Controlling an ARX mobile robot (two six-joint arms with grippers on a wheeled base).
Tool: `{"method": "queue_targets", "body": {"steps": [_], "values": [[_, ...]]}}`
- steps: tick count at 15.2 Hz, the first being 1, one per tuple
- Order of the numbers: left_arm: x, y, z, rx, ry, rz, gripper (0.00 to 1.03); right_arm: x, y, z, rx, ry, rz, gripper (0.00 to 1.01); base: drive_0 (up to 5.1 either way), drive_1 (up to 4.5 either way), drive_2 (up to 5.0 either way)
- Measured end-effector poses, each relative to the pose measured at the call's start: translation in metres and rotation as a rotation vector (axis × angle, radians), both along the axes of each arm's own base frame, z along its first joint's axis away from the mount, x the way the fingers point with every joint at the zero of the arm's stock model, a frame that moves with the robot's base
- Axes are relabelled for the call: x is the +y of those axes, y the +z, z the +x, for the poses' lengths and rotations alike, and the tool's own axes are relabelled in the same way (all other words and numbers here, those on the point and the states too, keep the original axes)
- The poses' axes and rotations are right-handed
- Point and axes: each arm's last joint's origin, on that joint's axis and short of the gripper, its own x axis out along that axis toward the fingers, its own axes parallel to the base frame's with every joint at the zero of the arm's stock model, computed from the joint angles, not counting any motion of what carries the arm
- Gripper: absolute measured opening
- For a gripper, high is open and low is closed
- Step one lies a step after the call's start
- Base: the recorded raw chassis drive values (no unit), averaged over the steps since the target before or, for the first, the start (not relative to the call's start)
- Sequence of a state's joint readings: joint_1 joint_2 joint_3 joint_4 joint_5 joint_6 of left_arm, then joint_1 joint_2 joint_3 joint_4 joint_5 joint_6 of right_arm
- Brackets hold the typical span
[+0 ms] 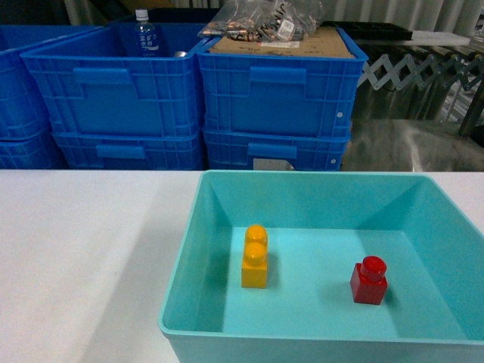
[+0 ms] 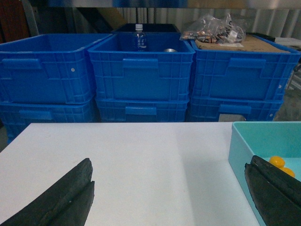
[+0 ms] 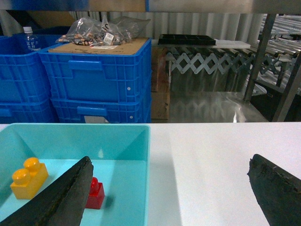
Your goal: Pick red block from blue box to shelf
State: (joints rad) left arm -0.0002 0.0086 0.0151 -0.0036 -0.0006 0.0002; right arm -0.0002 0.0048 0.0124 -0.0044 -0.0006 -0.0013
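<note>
Table edge: white table (image 1: pixel 83 257) runs bare to the left of the blue box (image 1: pixel 181 287); dark blue crates (image 1: pixel 197 98) stand stacked behind it.
Counts: two bricks in the box, one yellow brick (image 1: pixel 255 257), one red block (image 1: pixel 369 280).
Left gripper (image 2: pixel 169 200): fingers spread wide, holding nothing, over bare table beside the box's left wall.
Right gripper (image 3: pixel 171 200): jaws wide apart, empty; its left finger (image 3: pixel 61 197) hangs over the box, partly covering the red block.
Red block: upright on the box floor, right of the yellow brick, well apart from it.

The left tool (image 2: pixel 169 197) is held with its fingers (image 2: pixel 66 195) spread wide apart, nothing gripped. The right tool (image 3: pixel 169 197) is likewise held wide open, nothing between its fingers (image 3: pixel 63 200).
</note>
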Motion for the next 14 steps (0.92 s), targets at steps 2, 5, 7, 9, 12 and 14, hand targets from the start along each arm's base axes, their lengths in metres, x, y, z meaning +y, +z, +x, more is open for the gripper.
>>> {"method": "queue_targets", "body": {"steps": [2, 5, 7, 9, 12, 14], "values": [[0.0000, 0.0000, 0.0000, 0.000, 0.000, 0.000, 0.98, 0.0000, 0.0000, 0.0000, 0.000, 0.000, 0.000, 0.98, 0.0, 0.00, 0.0], [0.0000, 0.0000, 0.0000, 0.000, 0.000, 0.000, 0.98, 0.0000, 0.0000, 0.0000, 0.000, 0.000, 0.000, 0.98, 0.0, 0.00, 0.0], [0.0000, 0.0000, 0.0000, 0.000, 0.000, 0.000, 0.98, 0.0000, 0.0000, 0.0000, 0.000, 0.000, 0.000, 0.98, 0.0, 0.00, 0.0], [0.0000, 0.0000, 0.0000, 0.000, 0.000, 0.000, 0.98, 0.0000, 0.0000, 0.0000, 0.000, 0.000, 0.000, 0.98, 0.0, 0.00, 0.0], [0.0000, 0.0000, 0.0000, 0.000, 0.000, 0.000, 0.98, 0.0000, 0.0000, 0.0000, 0.000, 0.000, 0.000, 0.98, 0.0, 0.00, 0.0], [0.0000, 0.0000, 0.0000, 0.000, 0.000, 0.000, 0.98, 0.0000, 0.0000, 0.0000, 0.000, 0.000, 0.000, 0.98, 0.0, 0.00, 0.0]]}}
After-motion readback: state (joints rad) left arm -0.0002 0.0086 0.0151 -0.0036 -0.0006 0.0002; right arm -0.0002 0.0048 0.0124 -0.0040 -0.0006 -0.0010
